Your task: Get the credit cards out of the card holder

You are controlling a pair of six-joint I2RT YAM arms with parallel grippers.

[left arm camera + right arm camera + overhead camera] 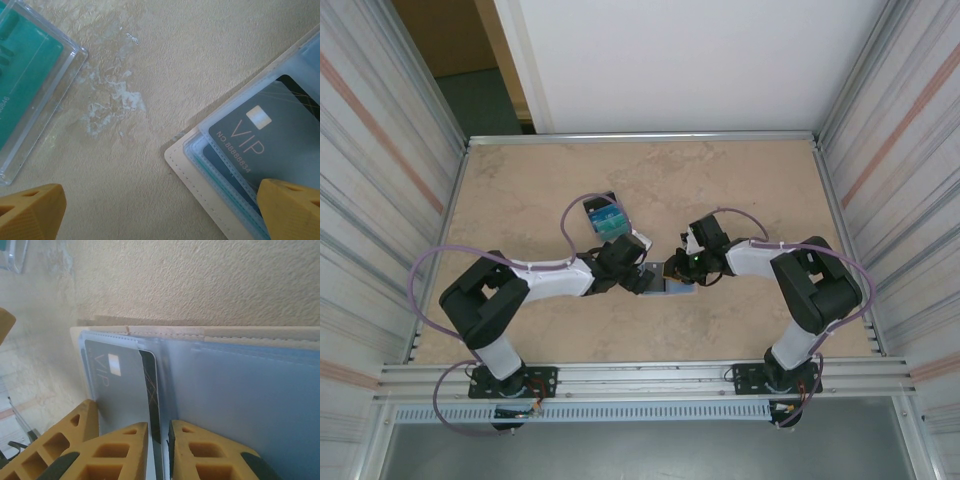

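Observation:
The card holder [670, 287] lies open on the table between both grippers, with a beige stitched border [200, 177] and pale blue plastic sleeves [250, 395]. A grey "VIP" credit card [265, 140] with a black edge [150, 390] sits in the top sleeve, and a teal card [215, 167] peeks out beneath. My right gripper [160, 450] is shut to a thin gap on the VIP card's black edge at the sleeve mouth. My left gripper [160, 212] is wide open, with one fingertip [292, 210] over the holder's corner and the other above bare table.
A clear plastic box [35, 100] holding teal-green cards [607, 222] stands just behind the left gripper [638, 276]. The right gripper [682, 270] faces it across the holder. Metal walls enclose the tan table [520, 200] on both sides.

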